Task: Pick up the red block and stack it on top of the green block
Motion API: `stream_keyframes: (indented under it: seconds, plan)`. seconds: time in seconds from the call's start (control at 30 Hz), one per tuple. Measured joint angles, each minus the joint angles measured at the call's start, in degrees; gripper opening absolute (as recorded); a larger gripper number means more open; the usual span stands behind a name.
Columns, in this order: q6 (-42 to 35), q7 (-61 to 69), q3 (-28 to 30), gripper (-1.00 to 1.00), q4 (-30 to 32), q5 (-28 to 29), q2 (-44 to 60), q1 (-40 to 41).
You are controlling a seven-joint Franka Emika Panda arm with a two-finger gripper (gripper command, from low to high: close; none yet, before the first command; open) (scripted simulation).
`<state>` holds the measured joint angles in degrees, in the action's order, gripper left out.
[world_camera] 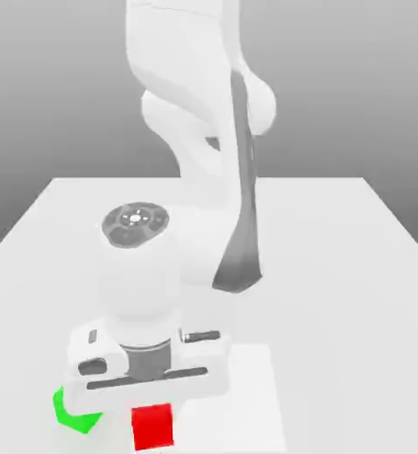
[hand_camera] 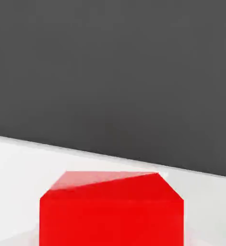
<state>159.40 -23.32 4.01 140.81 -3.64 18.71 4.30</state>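
Observation:
The red block (world_camera: 152,426) sits on the white table directly under my hand, at the near edge of the exterior view. In the hand view the red block (hand_camera: 112,211) looms very close and centred. My gripper (world_camera: 152,408) is lowered over it and shut on the red block. The green block (world_camera: 74,414) lies just to the exterior view's left of the red one, apart from it. Its upper part is hidden behind the hand's body.
The white table (world_camera: 336,266) stretches back and to both sides. My own arm (world_camera: 203,133) rises from the far middle of the table and leans over the blocks. A dark backdrop (hand_camera: 113,72) lies beyond the table edge.

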Motion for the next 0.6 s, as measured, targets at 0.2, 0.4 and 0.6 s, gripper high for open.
stream_keyframes:
  seconds: [0.2, 0.4, 0.6]
  plan:
    - [-6.9, -8.0, 3.4, -1.00, 1.7, 1.4, -8.5, 0.7]
    - [-9.7, -23.0, 8.8, -1.00, 3.1, 1.1, -12.7, 4.1]
    - [-1.2, -21.6, 6.9, 1.00, 2.8, -4.0, -3.7, 6.1]
